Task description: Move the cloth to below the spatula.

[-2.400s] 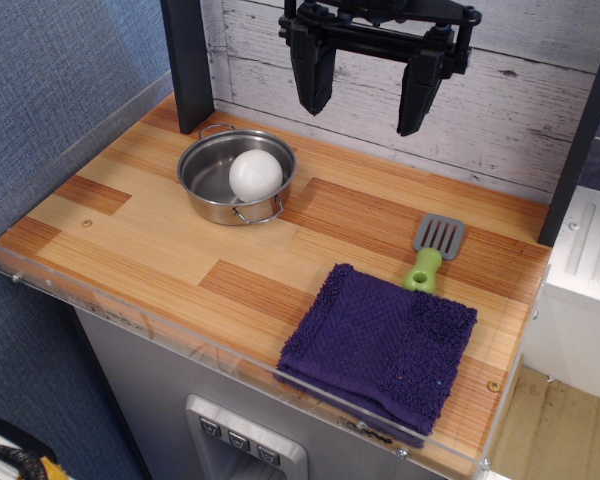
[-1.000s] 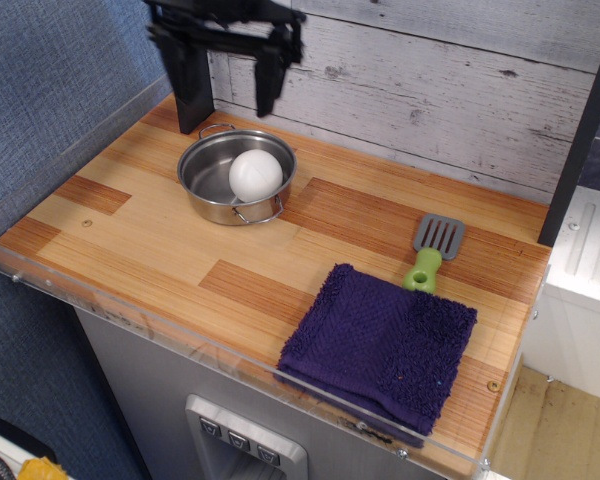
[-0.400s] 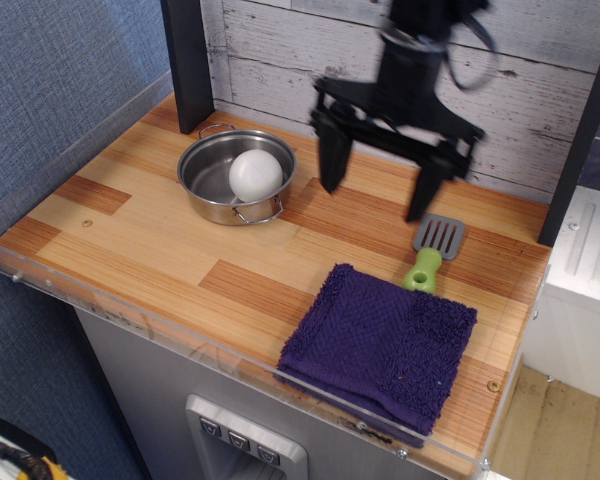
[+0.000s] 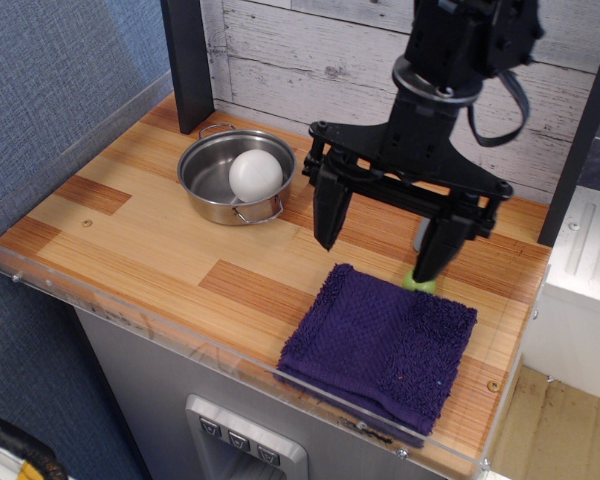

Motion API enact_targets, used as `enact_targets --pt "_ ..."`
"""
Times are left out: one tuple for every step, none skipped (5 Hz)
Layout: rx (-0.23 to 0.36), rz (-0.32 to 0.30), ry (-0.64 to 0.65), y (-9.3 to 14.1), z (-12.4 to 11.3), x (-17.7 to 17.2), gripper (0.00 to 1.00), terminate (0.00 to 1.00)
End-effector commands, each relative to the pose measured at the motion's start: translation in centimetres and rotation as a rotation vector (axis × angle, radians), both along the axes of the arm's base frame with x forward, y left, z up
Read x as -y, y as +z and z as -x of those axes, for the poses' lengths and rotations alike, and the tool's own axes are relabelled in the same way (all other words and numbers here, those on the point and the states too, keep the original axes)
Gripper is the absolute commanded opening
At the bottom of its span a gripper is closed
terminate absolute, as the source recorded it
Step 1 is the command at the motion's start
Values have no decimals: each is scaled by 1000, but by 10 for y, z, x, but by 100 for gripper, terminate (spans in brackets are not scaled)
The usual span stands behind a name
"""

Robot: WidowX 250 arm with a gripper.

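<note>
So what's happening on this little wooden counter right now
A single robot arm's tool hangs with its jaws spread wide, just above the far edge of the purple cloth. It holds nothing. The cloth lies flat at the front right of the counter, with the spatula just behind it, mostly hidden by one tool finger. A steel pot holding a white ball sits off to the left, untouched.

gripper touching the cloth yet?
Apart. The only view shows the open gripper with both fingertips clear of the purple cloth, the left one over bare wood.
</note>
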State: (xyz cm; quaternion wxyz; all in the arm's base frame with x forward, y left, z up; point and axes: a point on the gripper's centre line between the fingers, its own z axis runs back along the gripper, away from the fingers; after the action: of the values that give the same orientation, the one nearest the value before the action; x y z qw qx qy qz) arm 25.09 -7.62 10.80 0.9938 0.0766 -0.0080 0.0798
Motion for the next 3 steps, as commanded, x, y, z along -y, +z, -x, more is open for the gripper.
enact_targets --pt "52 -13 82 3 7 2 100 0" --pt "64 39 -3 -24 1 15 100 0" --pt "84 79 -95 -39 -5 25 100 0"
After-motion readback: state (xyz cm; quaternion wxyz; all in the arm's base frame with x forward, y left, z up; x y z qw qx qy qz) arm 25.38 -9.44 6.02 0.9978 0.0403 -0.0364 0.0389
